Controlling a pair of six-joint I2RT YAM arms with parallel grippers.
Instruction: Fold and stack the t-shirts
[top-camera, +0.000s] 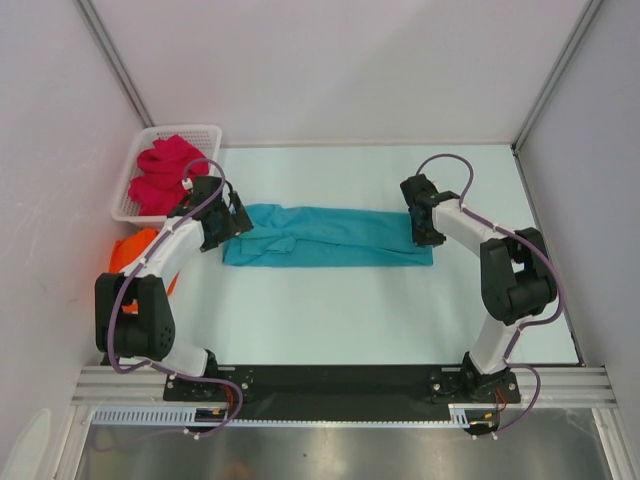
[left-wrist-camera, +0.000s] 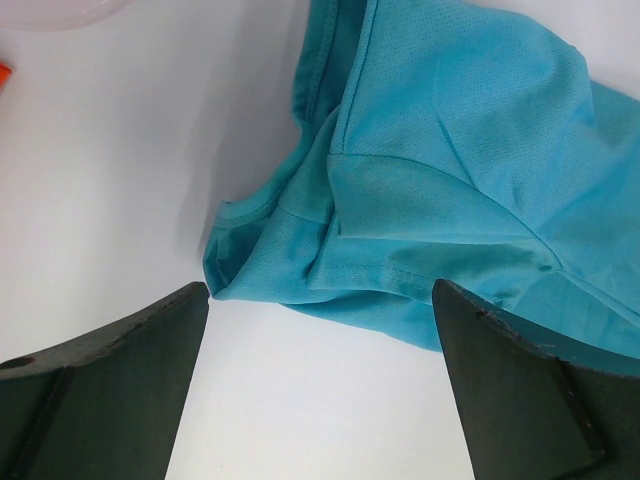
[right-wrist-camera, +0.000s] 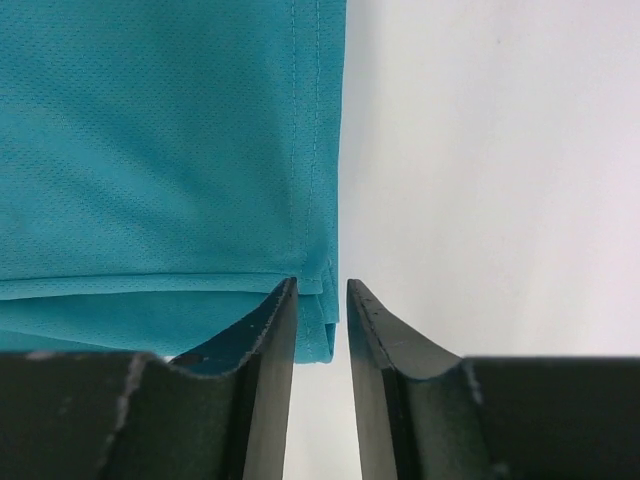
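Note:
The teal-blue t-shirt (top-camera: 330, 236) lies on the white table, folded into a long band. My left gripper (top-camera: 232, 225) is open and empty at its left end; the left wrist view shows the bunched sleeve end (left-wrist-camera: 450, 150) just beyond the wide-apart fingers (left-wrist-camera: 320, 286). My right gripper (top-camera: 420, 228) is at the shirt's right end. In the right wrist view its fingers (right-wrist-camera: 321, 282) stand a narrow gap apart over the hem corner (right-wrist-camera: 150, 150), and bare table shows between them. The crimson-pink t-shirt (top-camera: 165, 172) lies crumpled in the basket. The orange t-shirt (top-camera: 130, 250) lies partly hidden behind the left arm.
The white lattice basket (top-camera: 185, 130) stands at the back left against the left wall. Grey enclosure walls close the back and both sides. The arm bases sit on the black rail at the near edge.

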